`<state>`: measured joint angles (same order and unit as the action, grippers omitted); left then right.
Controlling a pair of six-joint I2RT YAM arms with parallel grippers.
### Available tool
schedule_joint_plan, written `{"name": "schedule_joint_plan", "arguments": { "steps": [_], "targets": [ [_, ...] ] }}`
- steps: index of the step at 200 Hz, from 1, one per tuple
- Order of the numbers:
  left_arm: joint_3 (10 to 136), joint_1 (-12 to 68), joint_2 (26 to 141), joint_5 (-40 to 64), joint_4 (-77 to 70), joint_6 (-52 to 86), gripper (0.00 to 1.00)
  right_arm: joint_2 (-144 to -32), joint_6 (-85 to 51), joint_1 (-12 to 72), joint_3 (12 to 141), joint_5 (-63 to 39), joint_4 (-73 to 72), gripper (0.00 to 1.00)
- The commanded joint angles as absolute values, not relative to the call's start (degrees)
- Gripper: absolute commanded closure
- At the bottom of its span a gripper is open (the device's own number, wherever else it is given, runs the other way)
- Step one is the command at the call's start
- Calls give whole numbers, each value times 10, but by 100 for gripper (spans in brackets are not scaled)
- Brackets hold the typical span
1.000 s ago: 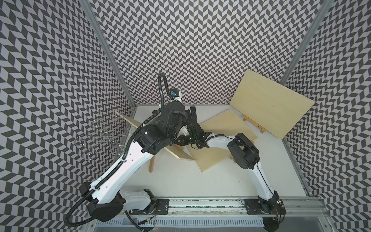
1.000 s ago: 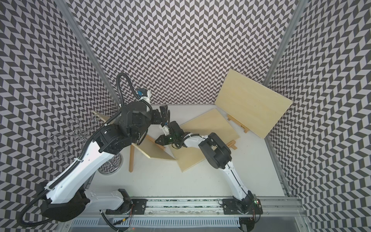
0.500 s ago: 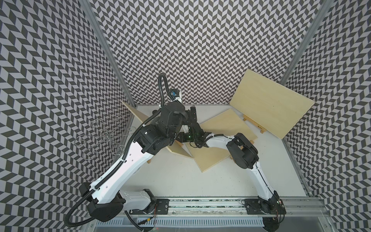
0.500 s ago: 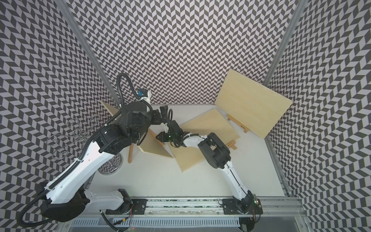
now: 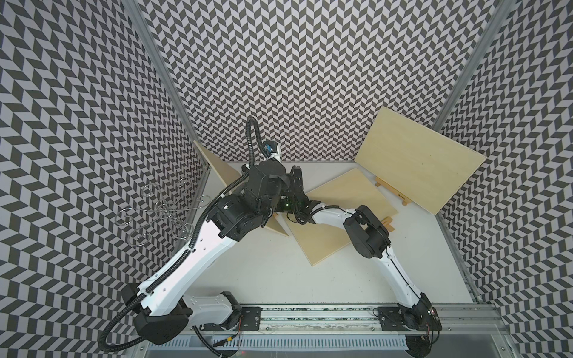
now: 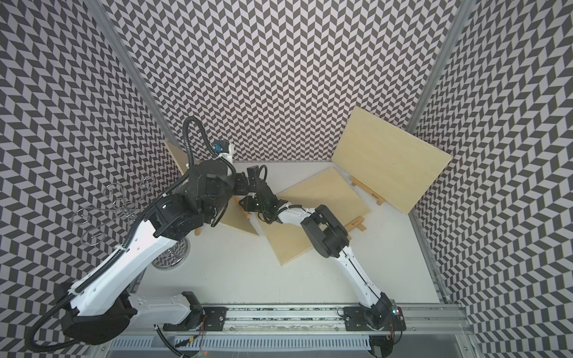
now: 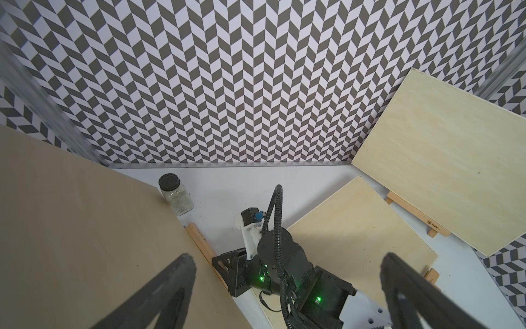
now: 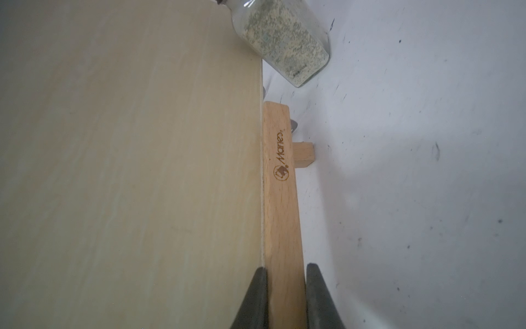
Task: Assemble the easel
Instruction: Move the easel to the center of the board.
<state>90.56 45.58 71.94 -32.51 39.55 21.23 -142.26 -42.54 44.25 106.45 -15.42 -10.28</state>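
Easel ledge (image 8: 281, 213) in right claw (image 8: 286, 268) (wrist-only)

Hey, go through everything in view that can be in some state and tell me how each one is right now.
Left gripper: open, holding nothing.
Right gripper: shut on the wood strip.
Board by the jar: tilted up, edge against the strip.
Middle board: propped at a tilt on its stand.
Corner board: propped up on its stand.
Jar: upright, lid on.
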Motion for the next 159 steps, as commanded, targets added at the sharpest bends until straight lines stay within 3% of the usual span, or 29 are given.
{"name": "schedule_joint_plan", "arguments": {
  "steps": [1,46,80,130,159],
  "targets": [
    [900,449,702,-320,387,213,1,-1468,-466,435,1099,-100,-76,99],
    [897,448,705,-307,388,213,1,-1506,-461,438,1170,-120,-67,94],
    [899,446,707,-307,390,210,1,-1470,-459,438,1133,-150,-100,56],
    [896,448,720,-268,383,201,1,-1268,-394,419,942,-107,-153,37],
    [892,465,741,-239,360,195,1,-1110,-340,385,842,-95,-102,34]
  ]
}}
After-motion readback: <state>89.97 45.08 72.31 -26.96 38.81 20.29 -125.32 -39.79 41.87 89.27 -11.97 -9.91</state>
